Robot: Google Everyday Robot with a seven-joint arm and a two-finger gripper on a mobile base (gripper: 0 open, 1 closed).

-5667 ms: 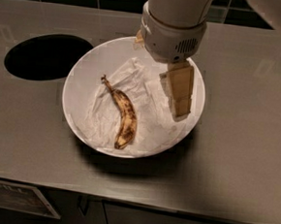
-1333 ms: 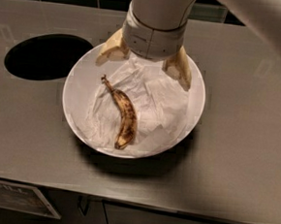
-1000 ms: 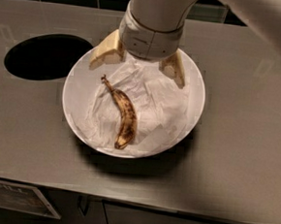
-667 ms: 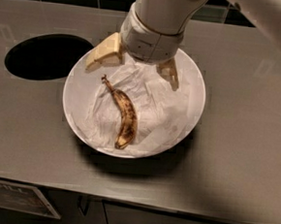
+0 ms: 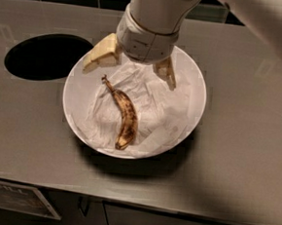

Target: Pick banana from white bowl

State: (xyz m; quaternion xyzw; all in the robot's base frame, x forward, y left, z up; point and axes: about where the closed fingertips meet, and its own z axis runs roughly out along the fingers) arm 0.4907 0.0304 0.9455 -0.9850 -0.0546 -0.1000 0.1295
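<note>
The banana (image 5: 125,114), small, curved and brown-blotched, lies in the white bowl (image 5: 194,109) on crumpled white paper (image 5: 156,106), with its thin stem pointing to the back left. My gripper (image 5: 131,68) hangs over the back of the bowl, just behind the stem. Its pale yellow fingers (image 5: 100,57) are spread wide apart and hold nothing. One finger is over the bowl's back-left rim, the other over the paper. The white wrist hides the bowl's far rim.
A dark oval hole (image 5: 47,56) is cut in the grey counter (image 5: 246,137) just left of the bowl. The counter's front edge runs along the bottom, with a cabinet front below it. A dark tiled wall stands behind.
The gripper has turned about its wrist and shifted a little left over the bowl. Its fingers stay spread. The banana has not moved.
</note>
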